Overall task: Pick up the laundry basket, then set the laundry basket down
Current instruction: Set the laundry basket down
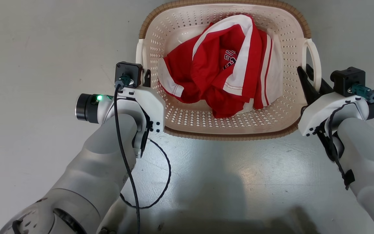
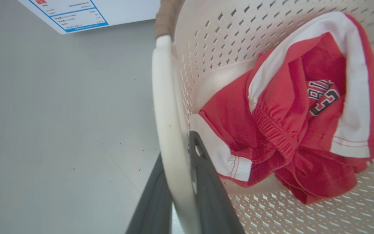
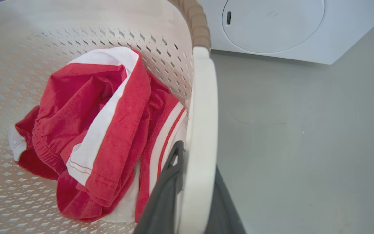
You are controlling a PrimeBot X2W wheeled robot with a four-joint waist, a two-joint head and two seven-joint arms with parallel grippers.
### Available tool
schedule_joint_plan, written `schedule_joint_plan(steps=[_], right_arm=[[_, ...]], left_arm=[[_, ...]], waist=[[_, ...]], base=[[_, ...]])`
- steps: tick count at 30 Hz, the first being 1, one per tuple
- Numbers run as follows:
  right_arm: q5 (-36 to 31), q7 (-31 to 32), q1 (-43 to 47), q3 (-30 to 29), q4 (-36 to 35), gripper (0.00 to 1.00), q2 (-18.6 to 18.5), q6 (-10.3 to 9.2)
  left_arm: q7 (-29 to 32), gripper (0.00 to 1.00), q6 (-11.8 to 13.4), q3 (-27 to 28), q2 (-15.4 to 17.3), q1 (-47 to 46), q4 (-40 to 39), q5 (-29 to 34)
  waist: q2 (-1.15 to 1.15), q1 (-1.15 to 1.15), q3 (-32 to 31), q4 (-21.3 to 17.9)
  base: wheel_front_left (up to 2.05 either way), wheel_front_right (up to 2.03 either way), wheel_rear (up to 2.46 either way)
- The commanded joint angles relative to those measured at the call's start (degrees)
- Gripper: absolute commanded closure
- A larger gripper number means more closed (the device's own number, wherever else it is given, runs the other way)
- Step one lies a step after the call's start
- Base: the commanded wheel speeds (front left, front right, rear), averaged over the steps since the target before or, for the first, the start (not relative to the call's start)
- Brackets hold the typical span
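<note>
Taking the laundry basket (image 1: 229, 137) as the mark: it sits on the grey floor (image 1: 44, 48) squarely ahead of the robot, open side up, with a crumpled red and white garment (image 1: 219, 65) in its well. The line through its two loop handles runs straight across in front of the robot, so one handle falls to each arm and neither arm is nearer than the other. At the basket's left side, the left gripper (image 2: 176, 152) straddles the left handle (image 2: 166, 107). One dark finger is outside the loop on the floor side and the other is inside it against the perforated wall. Both lie against the white bar with no gap to be seen, so they look pinched onto it. At the basket's right side, the right gripper (image 3: 197, 156) mirrors this on the right handle (image 3: 203, 97), with one finger on the garment side and one on the floor side, again narrowed onto the bar rather than spread. Both grips sit toward the near end of each loop. A level lift would turn on both arms rising together. I cannot tell whether the basket's base is on the floor or just off it.
</note>
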Motion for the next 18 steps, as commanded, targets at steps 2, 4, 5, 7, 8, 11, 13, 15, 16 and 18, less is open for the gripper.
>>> schedule_joint_plan(steps=[2, 4, 5, 7, 8, 11, 13, 15, 16, 18], right_arm=[[-2.14, -0.8, 4.25, 1.64, -1.31, 1.0, 1.8, 1.02], [-2.23, -0.8, 4.32, 1.43, -1.28, 1.0, 1.88, 1.02], [-2.27, -0.8, 4.31, 1.33, -1.28, 1.0, 1.92, 1.02], [-2.32, -0.8, 4.25, 1.16, -1.24, 1.0, 1.98, 1.02], [-2.34, -0.8, 4.22, 1.09, -1.23, 1.0, 1.99, 1.02], [-2.43, -0.8, 4.16, 0.89, -1.17, 1.0, 2.07, 1.02], [-2.49, -0.8, 4.18, 0.77, -1.12, 1.0, 2.14, 1.02], [-2.55, -0.8, 4.17, 0.67, -1.06, 1.0, 2.19, 1.02], [-2.56, -0.8, 4.18, 0.61, -1.01, 1.0, 2.21, 1.02], [-2.68, -0.8, 4.06, -0.23, -0.8, 0.92, 2.17, 1.02]], left_arm=[[-0.43, 1.0, -0.26, 0.8, 0.68, 0.35, -1.07, 1.13], [-0.43, 1.0, -0.32, 0.98, 0.68, 0.52, -1.04, 1.26], [-0.43, 1.0, -0.33, 1.07, 0.68, 0.55, -1.02, 1.32], [-0.43, 1.0, -0.39, 1.2, 0.68, 0.63, -0.94, 1.41], [-0.43, 1.0, -0.42, 1.23, 0.68, 0.67, -0.88, 1.44], [-0.43, 1.0, -0.54, 1.31, 0.68, 0.73, -0.68, 1.46], [-0.43, 1.0, -0.66, 1.31, 0.68, 0.76, -0.55, 1.4], [-0.43, 1.0, -0.76, 1.25, 0.68, 0.76, -0.4, 1.31], [-0.43, 1.0, -0.86, 1.22, 0.68, 0.89, -0.21, 1.02], [-0.43, 1.0, -0.62, 1.64, 0.68, 1.06, 0.18, -0.21]], waist=[[0.0, 0.0, 0.1, 0.05], [0.0, 0.0, 0.15, 0.06], [0.0, 0.0, 0.17, 0.04], [0.0, 0.0, 0.17, 0.0], [0.0, 0.0, 0.15, -0.02], [0.0, 0.0, 0.15, -0.12], [0.0, 0.0, 0.13, -0.19], [0.0, 0.0, 0.12, -0.28], [0.0, 0.0, 0.12, -0.33], [0.0, 0.0, 0.13, -0.43]], base=[[0.0, 0.0, 0.0], [0.0, 0.0, 0.0], [0.0, 0.0, 0.0], [0.0, 0.0, 0.0], [0.0, 0.0, 0.0], [0.0, 0.0, 0.0], [0.0, 0.0, 0.0], [0.0, 0.0, 0.0], [0.0, 0.0, 0.0], [0.0, 0.0, 0.0]])
